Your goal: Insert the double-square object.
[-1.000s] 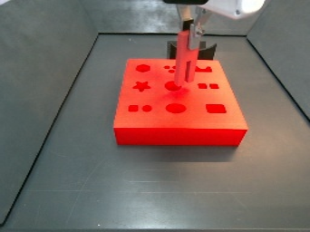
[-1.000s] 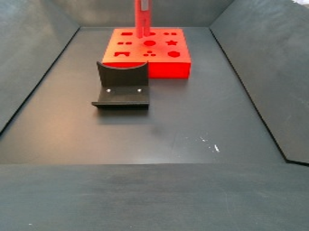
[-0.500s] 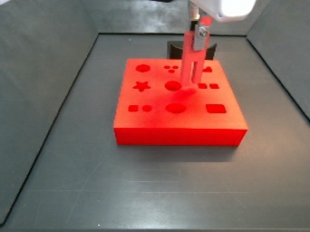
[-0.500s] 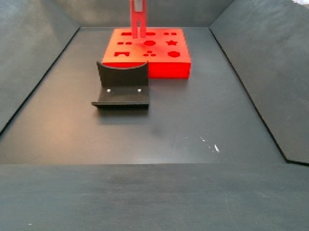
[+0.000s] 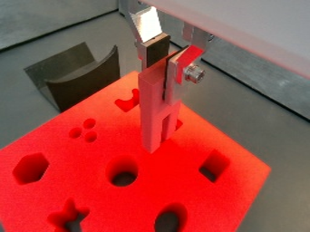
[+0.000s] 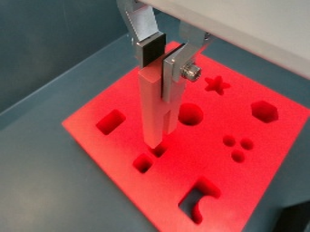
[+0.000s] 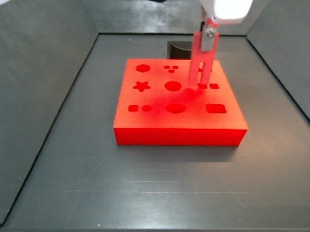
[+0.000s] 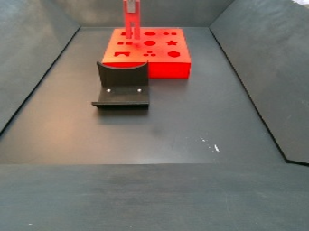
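The gripper (image 5: 155, 62) is shut on the top of the double-square object (image 5: 155, 113), a long thin red peg that hangs upright. The peg's lower end is just above the top of the big flat red block (image 5: 182, 186) with shaped holes. In a wrist view the peg (image 6: 154, 109) ends close to a pair of small square holes (image 6: 143, 163) in the block (image 6: 212, 163). In a side view the gripper (image 7: 206, 36) holds the peg (image 7: 200, 68) over the block's (image 7: 182, 127) right part. In the opposite side view the peg (image 8: 129, 23) stands over the block (image 8: 151, 70).
The fixture (image 8: 121, 86), dark with a curved top, stands on the floor next to the block; it also shows in a wrist view (image 5: 72, 72) and behind the block in a side view (image 7: 182, 47). Grey walls enclose the dark floor (image 8: 182, 135).
The gripper has carried the peg sideways across the block, from near the round hole toward the small square holes. It stays shut on the peg.
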